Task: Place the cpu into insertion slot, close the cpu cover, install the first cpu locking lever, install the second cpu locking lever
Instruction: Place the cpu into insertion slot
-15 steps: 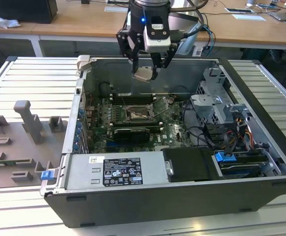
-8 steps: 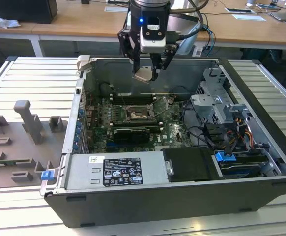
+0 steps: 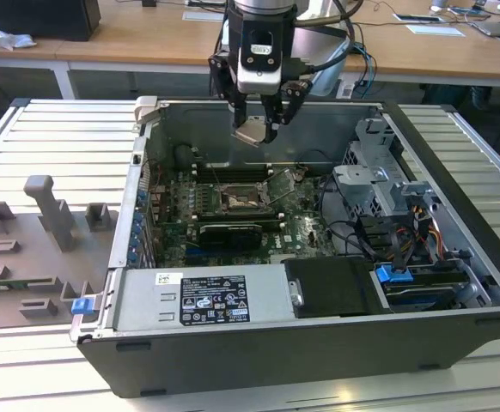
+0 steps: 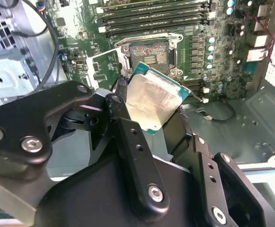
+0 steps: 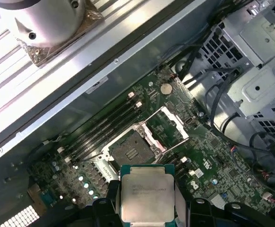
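My gripper point(image 3: 254, 130) is shut on the cpu point(image 3: 252, 132), a flat square chip with a pale metal top, and holds it tilted in the air above the open computer case. In both wrist views the cpu point(image 4: 151, 101) point(image 5: 147, 191) sits between the black fingers point(image 4: 122, 111). Below it and apart from it lies the insertion slot point(image 3: 238, 200) point(image 4: 149, 56) point(image 5: 132, 147), dark-centred and uncovered. The cpu cover point(image 3: 283, 184) point(image 4: 105, 66) point(image 5: 168, 124) stands swung open beside the slot. I can make out the locking levers.
Long black memory slots point(image 4: 151, 16) run beside the socket. A metal drive cage point(image 3: 379, 180) and loose cables point(image 3: 362, 236) fill the case at the exterior view's right. The power supply point(image 3: 203, 296) lies along the front. A grey fixture tray point(image 3: 35, 249) sits outside the case.
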Controlling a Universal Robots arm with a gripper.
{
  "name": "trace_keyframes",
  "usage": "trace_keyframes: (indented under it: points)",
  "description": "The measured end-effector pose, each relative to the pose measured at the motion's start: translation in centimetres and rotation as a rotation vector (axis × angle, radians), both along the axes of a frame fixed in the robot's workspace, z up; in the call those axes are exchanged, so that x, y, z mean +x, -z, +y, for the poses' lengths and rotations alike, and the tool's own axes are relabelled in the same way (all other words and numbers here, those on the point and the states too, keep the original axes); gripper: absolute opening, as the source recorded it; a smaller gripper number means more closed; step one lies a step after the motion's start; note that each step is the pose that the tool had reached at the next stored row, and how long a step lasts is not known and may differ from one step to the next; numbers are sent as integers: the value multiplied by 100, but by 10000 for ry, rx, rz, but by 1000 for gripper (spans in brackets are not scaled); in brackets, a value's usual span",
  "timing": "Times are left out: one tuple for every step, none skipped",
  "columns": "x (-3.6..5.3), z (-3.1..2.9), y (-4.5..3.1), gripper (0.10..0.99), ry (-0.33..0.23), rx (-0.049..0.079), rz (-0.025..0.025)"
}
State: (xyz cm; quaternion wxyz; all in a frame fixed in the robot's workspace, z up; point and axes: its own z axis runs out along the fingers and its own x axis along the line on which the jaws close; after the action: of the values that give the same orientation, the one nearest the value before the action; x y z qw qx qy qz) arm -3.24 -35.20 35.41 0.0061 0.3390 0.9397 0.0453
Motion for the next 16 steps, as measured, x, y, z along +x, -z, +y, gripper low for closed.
trace_keyframes:
  points:
    - [0,0,5,545,158,0,0]
    - [0,0,16,545,483,-1,0]
    - [0,0,24,545,690,0,1]
    - [0,0,32,545,861,0,1]
    - [0,0,43,545,1158,-3,1]
    - [0,0,52,545,1362,-24,-1]
    - [0,0,57,545,1424,-80,-6]
    - [0,0,62,545,1428,-114,-11]
    - [1,0,86,545,1427,-138,-12]
    - [0,0,103,545,1428,-143,-12]
    - [-3,0,122,545,1431,-143,-12]
    - [-10,3,154,545,1432,-144,-13]
    - [-16,10,177,545,1480,-150,-10]
    - [-17,11,192,545,1569,-150,-10]
    - [-16,12,208,545,1685,-149,-8]
    - [-17,13,226,545,1813,-150,-6]
